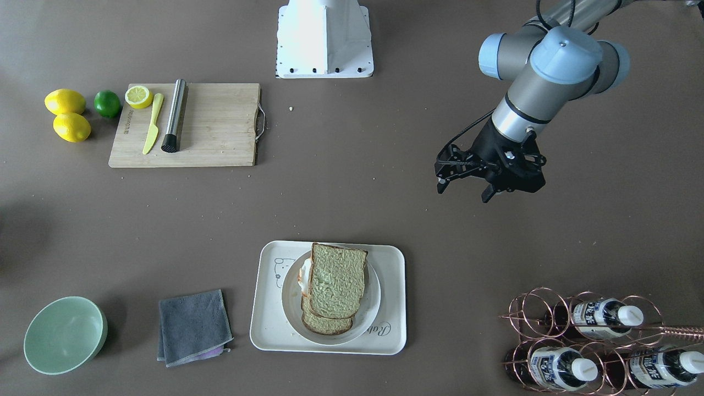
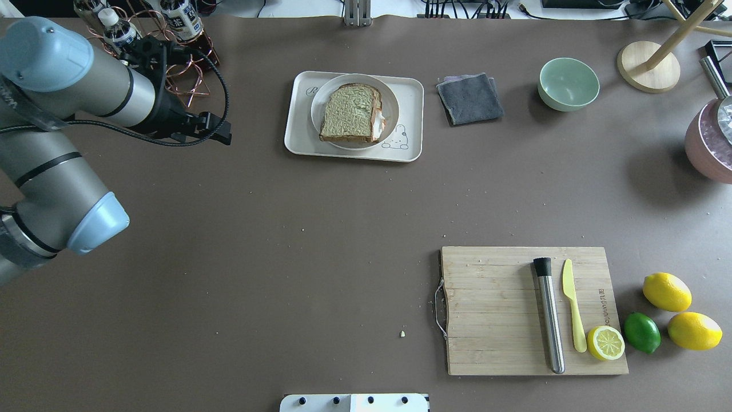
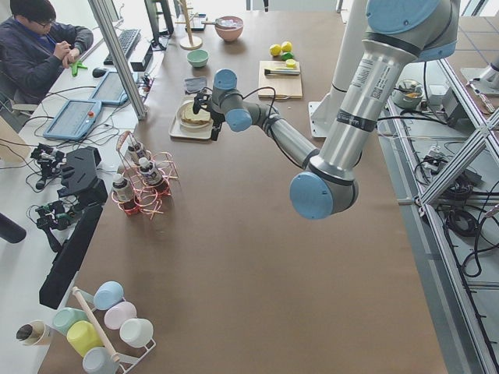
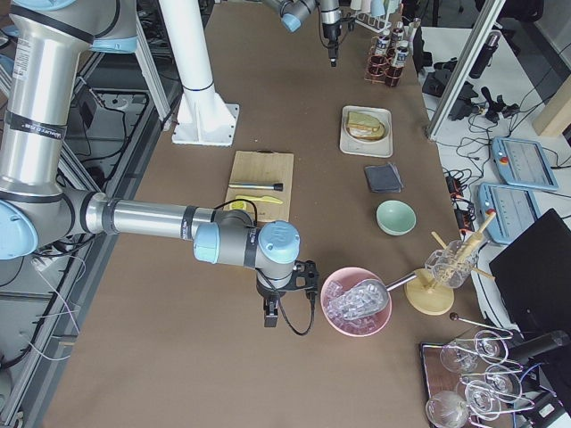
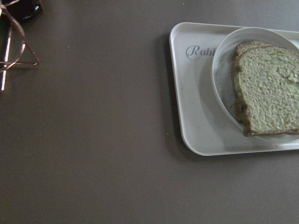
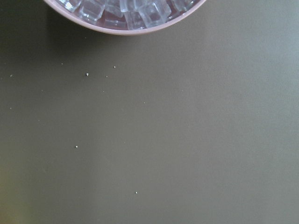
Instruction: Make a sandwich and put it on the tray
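The sandwich point(image 1: 336, 286) sits on a round white plate point(image 1: 374, 309), and the plate rests inside the cream tray point(image 1: 269, 325) on the brown tabletop point(image 1: 352, 198). I see two green-tan bread slices with dark crusts, stacked. The top slice is shifted so an edge of the lower one shows. A bit of white egg point(image 1: 303, 273) with a trace of orange peeks out between them.

I am reading the front-facing view from its left edge to its right, placing everything against the tray. Well to the left of the tray is a pale green bowl point(image 1: 65, 334). A folded grey cloth point(image 1: 192, 325) lies just beside the tray. Beyond the tray, toward the robot's base, are two lemons point(image 1: 65, 102), a lime point(image 1: 107, 103) and a wooden cutting board point(image 1: 220, 126). The board carries a lemon half point(image 1: 138, 96), a yellow knife point(image 1: 152, 124) and a steel cylinder point(image 1: 175, 115).

Past the tray's other side stands a copper wire rack of bottles point(image 1: 594, 341). My left tool point(image 1: 463, 188) hangs over bare tabletop, well apart from the tray on the rack's side, toward the robot's base. Its two fingers are spread and nothing is between them.

My right tool point(image 4: 271, 314) shows clearly only in the right side view. It is far from the tray, just beside a pink bowl of ice cubes point(image 4: 355, 301). It is open.
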`<state>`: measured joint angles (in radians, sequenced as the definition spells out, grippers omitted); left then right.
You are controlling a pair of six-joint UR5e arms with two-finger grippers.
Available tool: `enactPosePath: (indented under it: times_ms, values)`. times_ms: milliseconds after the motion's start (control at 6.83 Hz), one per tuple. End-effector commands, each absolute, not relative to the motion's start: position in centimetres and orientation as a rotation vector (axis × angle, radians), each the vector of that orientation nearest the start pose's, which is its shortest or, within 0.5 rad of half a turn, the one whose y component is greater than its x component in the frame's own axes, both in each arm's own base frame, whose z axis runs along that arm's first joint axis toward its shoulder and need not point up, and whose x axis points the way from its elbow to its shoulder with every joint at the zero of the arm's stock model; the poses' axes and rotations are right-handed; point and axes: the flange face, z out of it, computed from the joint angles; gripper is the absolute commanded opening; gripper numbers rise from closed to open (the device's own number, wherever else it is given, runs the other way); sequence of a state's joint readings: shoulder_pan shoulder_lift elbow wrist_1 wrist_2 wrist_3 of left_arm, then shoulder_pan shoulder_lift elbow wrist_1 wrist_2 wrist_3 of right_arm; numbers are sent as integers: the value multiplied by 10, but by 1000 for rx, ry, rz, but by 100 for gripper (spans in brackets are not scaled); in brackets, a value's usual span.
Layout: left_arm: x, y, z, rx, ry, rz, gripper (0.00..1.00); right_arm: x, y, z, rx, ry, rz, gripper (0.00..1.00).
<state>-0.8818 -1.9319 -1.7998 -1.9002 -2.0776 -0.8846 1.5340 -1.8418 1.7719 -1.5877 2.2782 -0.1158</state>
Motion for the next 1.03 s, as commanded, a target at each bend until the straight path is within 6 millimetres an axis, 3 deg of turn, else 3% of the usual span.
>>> enactPosePath:
  times_ms: [0,293,439,586,732,879]
  values:
    - [211,-515,385,281,897,119,98,55,-373,683,-55,-710,-114,100]
    - [90,-494,480,309,813,196,98,55,-377,681,-56,-708,-107,100]
    - [47,-487,509,318,791,228,98,54,-380,671,-67,-711,-77,100]
    - [7,-484,527,300,746,257,98,52,-394,656,-118,-707,27,100]
    - [-36,-476,544,273,710,279,98,52,-394,652,-114,-707,36,100]
    - [-61,-465,571,262,687,320,98,52,-393,653,-117,-705,37,100]
